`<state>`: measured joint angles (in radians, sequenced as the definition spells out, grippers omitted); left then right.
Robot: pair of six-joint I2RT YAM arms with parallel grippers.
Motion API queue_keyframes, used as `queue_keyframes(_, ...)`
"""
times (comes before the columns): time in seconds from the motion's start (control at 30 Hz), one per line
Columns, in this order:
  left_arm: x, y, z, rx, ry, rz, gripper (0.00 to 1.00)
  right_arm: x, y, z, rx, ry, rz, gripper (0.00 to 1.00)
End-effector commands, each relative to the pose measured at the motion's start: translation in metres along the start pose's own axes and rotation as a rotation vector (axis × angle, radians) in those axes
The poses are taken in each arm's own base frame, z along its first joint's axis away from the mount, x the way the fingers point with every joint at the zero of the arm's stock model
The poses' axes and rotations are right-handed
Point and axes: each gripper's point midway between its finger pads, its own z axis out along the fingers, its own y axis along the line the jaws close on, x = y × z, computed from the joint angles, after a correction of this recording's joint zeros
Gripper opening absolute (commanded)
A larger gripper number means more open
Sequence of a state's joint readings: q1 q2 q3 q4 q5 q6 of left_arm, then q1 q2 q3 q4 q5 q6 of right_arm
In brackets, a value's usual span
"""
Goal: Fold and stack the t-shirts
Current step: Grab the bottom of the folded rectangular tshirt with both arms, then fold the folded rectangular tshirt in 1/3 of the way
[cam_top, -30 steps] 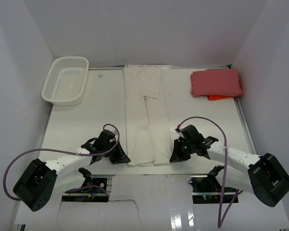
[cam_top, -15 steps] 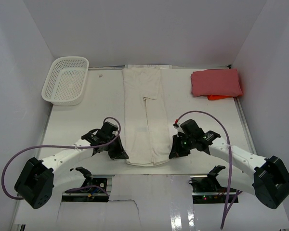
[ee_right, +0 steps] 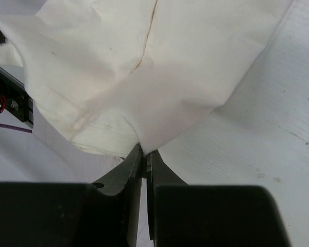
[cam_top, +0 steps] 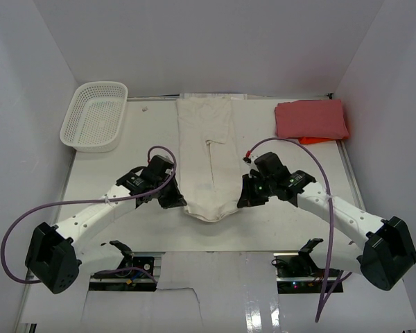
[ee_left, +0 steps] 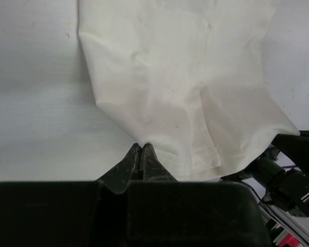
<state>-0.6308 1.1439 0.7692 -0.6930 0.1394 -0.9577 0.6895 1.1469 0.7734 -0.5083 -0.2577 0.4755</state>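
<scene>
White walls (cam_top: pixel 208 48) close in a white table (cam_top: pixel 111 208) on the left, far and right sides

Largest on it is the cream shirt (cam_top: pixel 206 152), folded lengthwise into a long strip that runs from the middle of the far edge toward the near edge. Its far part lies flat, with a seam line down the middle. Its near end is drawn in narrower and sags in a rounded curve between the two grippers, stopping well short of the near edge.

At the far right corner lies the red shirt (cam_top: pixel 310 118), folded into a block, with a sliver of an orange thing (cam_top: pixel 312 141) showing at its near side. It is well apart from the cream shirt.

At the far left corner sits the basket (cam_top: pixel 100 85), white mesh, upright, also well apart from the cream shirt.

Both arms reach in from the near edge toward the middle of the table. The left gripper (cam_top: pixel 178 203) is at the near left corner of the cream shirt; in its wrist view the fingers are pressed together, pinching the hem. The right gripper (cam_top: pixel 244 200) is at the near right corner; its fingers are likewise closed tight on the cloth edge, with the fabric fanning away from the tips.

Purple cables (cam_top: pixel 291 148) loop over each arm
</scene>
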Motion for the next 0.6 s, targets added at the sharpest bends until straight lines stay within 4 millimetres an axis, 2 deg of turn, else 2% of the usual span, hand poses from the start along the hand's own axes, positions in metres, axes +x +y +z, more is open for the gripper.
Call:
queue_keyframes(0.0,-0.038,-0.008,-0.008,-0.05,-0.143,0.04,0.0,-0.027,0.001,-0.001,0.04,-0.045,-0.06,0.08)
queue_keyframes(0.1,-0.067,-0.017,-0.01,-0.089,-0.222,0.055,0.0,-0.049,0.001,-0.001,0.064,-0.073,-0.084,0.08)
queue_keyframes(0.13,-0.077,-0.024,-0.011,-0.09,-0.243,0.062,0.0,-0.063,0.003,-0.004,0.074,-0.106,-0.101,0.08)
queue_keyframes(0.3,-0.123,-0.016,-0.011,-0.159,-0.343,0.077,0.0,-0.102,-0.001,-0.005,0.125,-0.161,-0.121,0.08)
queue_keyframes(0.33,-0.13,-0.015,-0.01,-0.161,-0.349,0.072,0.0,-0.115,0.003,-0.009,0.12,-0.187,-0.128,0.08)
queue_keyframes(0.4,-0.15,-0.014,-0.008,-0.158,-0.366,0.055,0.0,-0.127,-0.002,-0.005,0.13,-0.183,-0.131,0.08)
queue_keyframes(0.53,-0.186,-0.025,-0.006,-0.134,-0.411,0.061,0.0,-0.154,-0.007,-0.001,0.137,-0.197,-0.136,0.08)
queue_keyframes(0.57,-0.198,-0.035,-0.01,-0.116,-0.435,0.065,0.0,-0.162,-0.012,0.002,0.145,-0.198,-0.126,0.08)
